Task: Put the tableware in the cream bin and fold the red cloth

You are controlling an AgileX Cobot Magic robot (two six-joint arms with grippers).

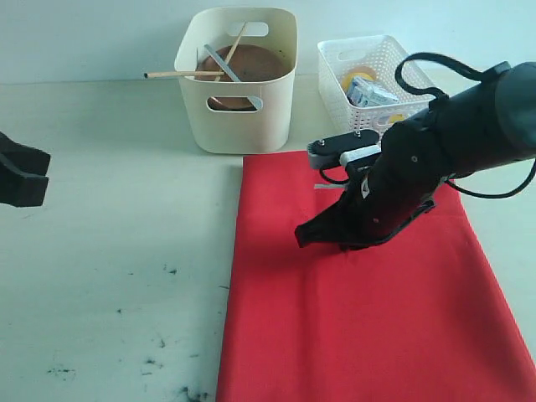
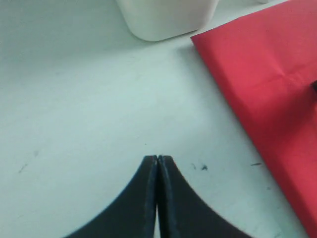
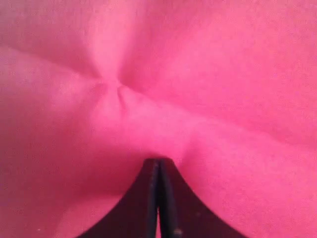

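Note:
The red cloth [image 1: 360, 318] lies flat on the table's right half as a long rectangle, with creases across it [image 2: 262, 74]. My right gripper [image 1: 300, 239] is shut with its tip down on the cloth's upper middle; wrinkles in the cloth [image 3: 223, 74] radiate from a spot just ahead of the tip [image 3: 159, 161]. The cream bin [image 1: 243, 130] stands behind the cloth's far left corner. It holds a brown plate [image 1: 251, 67], a silver knife [image 1: 222, 63] and chopsticks [image 1: 180, 74] that stick out to the left. My left gripper [image 1: 46, 167] hovers shut and empty over bare table [image 2: 157, 157].
A white lattice basket [image 1: 335, 75] stands right of the bin, with a small milk carton [image 1: 368, 90] and something yellow [image 1: 356, 77] inside. The pale table carries dark specks near the front left. The bin's lower corner [image 2: 168, 20] shows in the left wrist view.

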